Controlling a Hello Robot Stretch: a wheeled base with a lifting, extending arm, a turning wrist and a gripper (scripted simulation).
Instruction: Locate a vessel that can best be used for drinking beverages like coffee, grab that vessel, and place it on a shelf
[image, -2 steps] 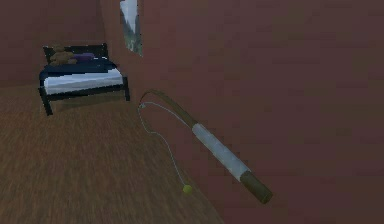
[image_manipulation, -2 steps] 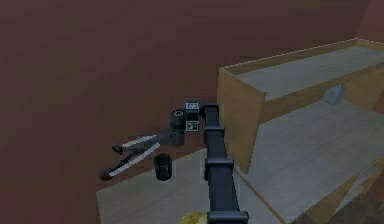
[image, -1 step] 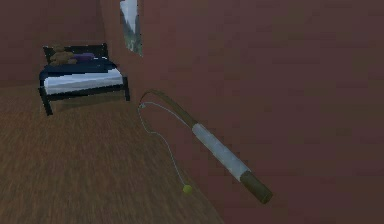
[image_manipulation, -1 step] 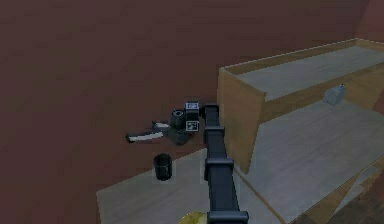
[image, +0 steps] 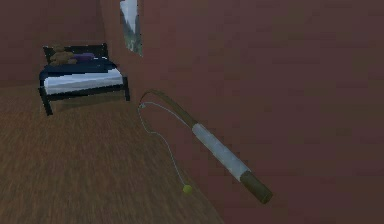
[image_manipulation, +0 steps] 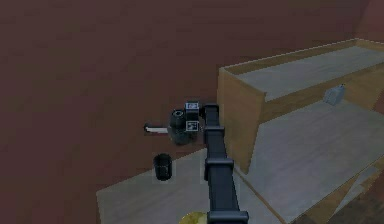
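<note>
Hanging at frame centre against bare wall (image_manipulation: 80, 80): gripper (image_manipulation: 156, 128), holding nothing, finger state not possible to tell. Dark cup (image_manipulation: 162, 166) just below on grey top (image_manipulation: 128, 196); shelf (image_manipulation: 240, 105) right.

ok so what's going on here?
The Stretch's arm reaches out over a grey surface beside a wooden shelf unit. Its gripper is near a small dark cup standing on that surface; I can't tell whether it holds anything. Ahead, a rod with a yellow ball on a string lies along the wall, with a bed farther back.
</note>
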